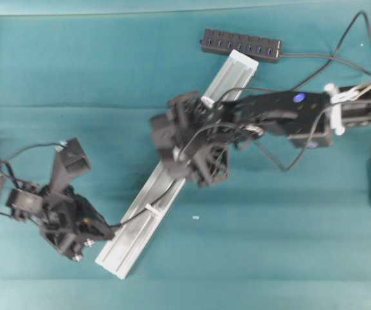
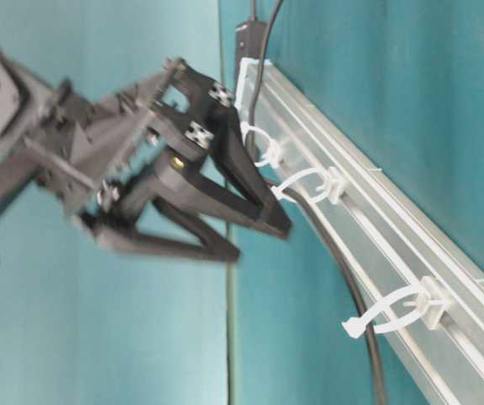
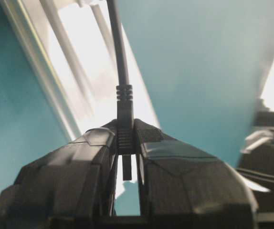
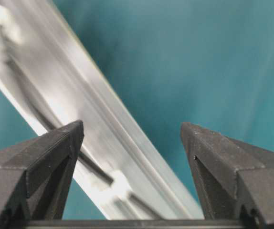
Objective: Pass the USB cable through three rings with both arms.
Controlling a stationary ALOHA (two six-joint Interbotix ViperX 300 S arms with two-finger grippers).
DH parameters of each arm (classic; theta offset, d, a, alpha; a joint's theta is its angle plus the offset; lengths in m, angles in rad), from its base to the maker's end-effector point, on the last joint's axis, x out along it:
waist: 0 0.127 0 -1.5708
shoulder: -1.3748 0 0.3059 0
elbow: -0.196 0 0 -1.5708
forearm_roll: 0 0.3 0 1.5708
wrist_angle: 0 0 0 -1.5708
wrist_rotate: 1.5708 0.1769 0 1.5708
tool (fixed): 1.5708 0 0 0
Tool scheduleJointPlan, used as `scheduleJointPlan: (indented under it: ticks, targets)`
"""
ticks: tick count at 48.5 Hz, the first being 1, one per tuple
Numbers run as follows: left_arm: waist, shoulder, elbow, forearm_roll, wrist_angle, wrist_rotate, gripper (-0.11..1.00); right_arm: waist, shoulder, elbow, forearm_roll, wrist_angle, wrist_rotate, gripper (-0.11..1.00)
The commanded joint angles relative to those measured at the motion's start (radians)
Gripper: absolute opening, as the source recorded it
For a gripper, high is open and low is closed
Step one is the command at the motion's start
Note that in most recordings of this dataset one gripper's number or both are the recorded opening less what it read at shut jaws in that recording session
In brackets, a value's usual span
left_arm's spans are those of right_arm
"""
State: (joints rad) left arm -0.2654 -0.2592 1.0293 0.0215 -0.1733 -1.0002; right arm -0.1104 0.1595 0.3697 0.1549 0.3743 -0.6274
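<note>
1. A long silver rail (image 1: pixel 172 187) lies diagonally on the teal tabletop (image 1: pixel 269 245), running from near left to far right.
2. The left gripper (image 3: pixel 127 145) sits at the near-left end of the rail, clamped on the plug of the USB cable (image 3: pixel 124 102).
3. In the left wrist view the plug's ribbed collar stands just past the fingertips, and the cord runs on toward the rail.
4. From that gripper the cable runs along the rail toward the far right.
5. The three rings (image 2: pixel 309 184) stand spaced along the rail; in the table-level view the cord lies beside the rail, but whether it passes through any ring cannot be told.
6. The right gripper (image 4: pixel 132 138) hovers over the middle of the rail, its fingers wide apart and holding nothing.
7. A black hub bar (image 1: pixel 242 45) lies at the rail's far end.
</note>
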Motion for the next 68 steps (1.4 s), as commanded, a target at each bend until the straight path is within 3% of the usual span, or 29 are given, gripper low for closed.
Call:
scheduleJointPlan:
  ticks: [1,15,20,52,68]
  targets:
    - [-0.005,-0.161,-0.003,0.002,-0.005,0.000,0.10,0.006,-0.034,0.028,0.002,-0.044,0.037,0.86]
    - [-0.005,-0.232,0.009,0.002,0.066,0.002,0.10,-0.029,-0.147,0.152,0.002,-0.222,0.198,0.86]
    - [-0.005,-0.227,0.005,0.002,0.083,0.003,0.10,-0.034,-0.169,0.181,0.002,-0.267,0.225,0.86]
    - [-0.005,-0.264,0.015,0.002,0.080,0.003,0.10,-0.046,-0.215,0.199,0.003,-0.290,0.238,0.86]
    - [-0.003,-0.259,0.020,0.002,0.080,0.011,0.10,-0.038,-0.249,0.256,0.005,-0.299,0.239,0.86]
